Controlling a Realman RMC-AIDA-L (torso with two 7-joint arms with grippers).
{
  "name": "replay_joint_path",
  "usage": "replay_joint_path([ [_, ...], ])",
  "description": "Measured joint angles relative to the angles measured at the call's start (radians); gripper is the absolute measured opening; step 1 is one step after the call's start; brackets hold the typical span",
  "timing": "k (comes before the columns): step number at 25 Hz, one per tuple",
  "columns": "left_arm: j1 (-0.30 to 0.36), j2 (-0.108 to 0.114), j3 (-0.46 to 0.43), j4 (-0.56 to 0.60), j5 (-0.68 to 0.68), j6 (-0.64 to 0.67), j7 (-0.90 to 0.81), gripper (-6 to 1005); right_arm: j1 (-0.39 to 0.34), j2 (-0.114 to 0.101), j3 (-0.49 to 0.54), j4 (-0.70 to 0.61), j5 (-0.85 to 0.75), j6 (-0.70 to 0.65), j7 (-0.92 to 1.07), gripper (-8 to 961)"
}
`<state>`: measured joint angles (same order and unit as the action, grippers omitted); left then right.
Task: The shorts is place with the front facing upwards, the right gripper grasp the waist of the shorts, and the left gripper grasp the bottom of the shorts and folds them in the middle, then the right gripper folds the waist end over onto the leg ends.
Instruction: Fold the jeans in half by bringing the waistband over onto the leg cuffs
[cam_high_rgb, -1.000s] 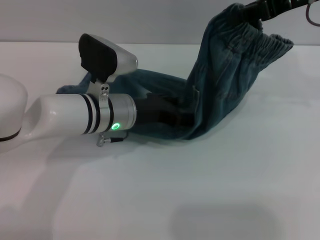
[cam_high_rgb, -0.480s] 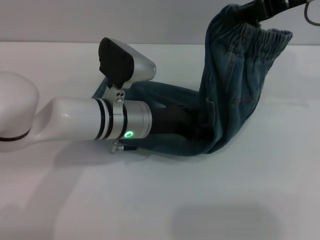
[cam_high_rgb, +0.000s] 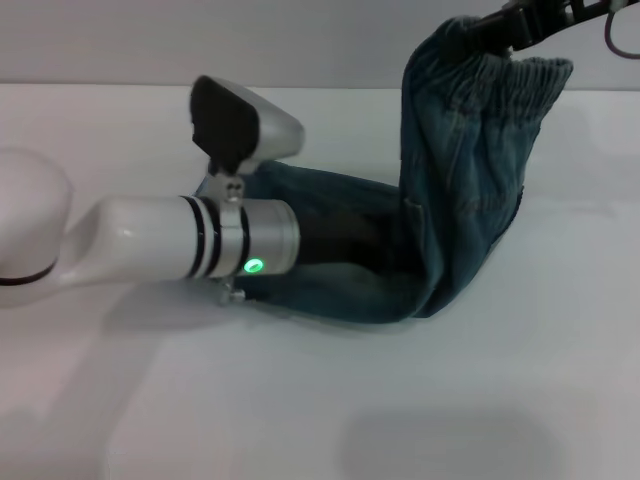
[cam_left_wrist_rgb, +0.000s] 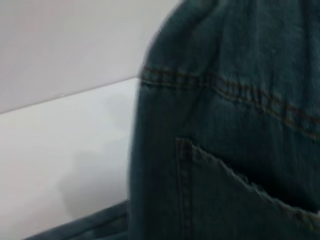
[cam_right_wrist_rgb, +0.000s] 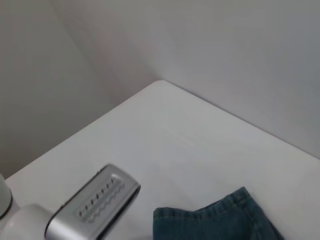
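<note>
The blue-green denim shorts (cam_high_rgb: 455, 190) lie partly on the white table (cam_high_rgb: 400, 400), and their waist (cam_high_rgb: 520, 75) is lifted high at the back right. My right gripper (cam_high_rgb: 512, 22) is shut on that gathered waistband at the top edge of the head view. The raised half hangs steeply down to a fold near the table. My left gripper (cam_high_rgb: 350, 243) reaches into that fold from the left, its black end dark against the denim. The left wrist view shows denim (cam_left_wrist_rgb: 225, 150) with orange stitching, close up. The leg ends are mostly hidden behind my left arm; a denim edge (cam_right_wrist_rgb: 215, 222) shows in the right wrist view.
My left arm (cam_high_rgb: 140, 245) lies across the left of the table, its camera housing (cam_high_rgb: 240, 125) standing above the wrist. A grey wall (cam_high_rgb: 250, 40) runs behind the table's far edge. The table's corner (cam_right_wrist_rgb: 160, 82) shows in the right wrist view.
My right gripper has barely moved, but the raised denim hangs steeper. My left arm pushed right into the fold, then eased back slightly.
</note>
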<state>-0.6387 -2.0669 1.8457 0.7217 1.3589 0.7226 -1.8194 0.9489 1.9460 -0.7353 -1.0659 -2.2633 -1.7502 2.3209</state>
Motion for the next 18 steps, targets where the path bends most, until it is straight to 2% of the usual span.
replay_joint_path([
  [5, 0.014, 0.010, -0.102, -0.029, 0.030, -0.004, 0.010, 825, -0.002, 0.004, -0.003, 0.019, 0.006, -0.009, -0.006, 3],
  [7, 0.017, 0.012, -0.185, -0.052, 0.081, -0.003, 0.012, 825, -0.002, 0.003, -0.004, 0.033, 0.016, -0.013, -0.011, 3],
  [12, 0.043, 0.013, -0.326, -0.056, 0.178, -0.004, 0.013, 825, -0.002, 0.003, -0.009, 0.052, 0.026, -0.014, -0.024, 3],
  [18, 0.077, 0.010, -0.469, -0.045, 0.197, -0.058, 0.048, 824, 0.005, 0.012, -0.022, 0.092, 0.031, -0.003, -0.077, 4],
])
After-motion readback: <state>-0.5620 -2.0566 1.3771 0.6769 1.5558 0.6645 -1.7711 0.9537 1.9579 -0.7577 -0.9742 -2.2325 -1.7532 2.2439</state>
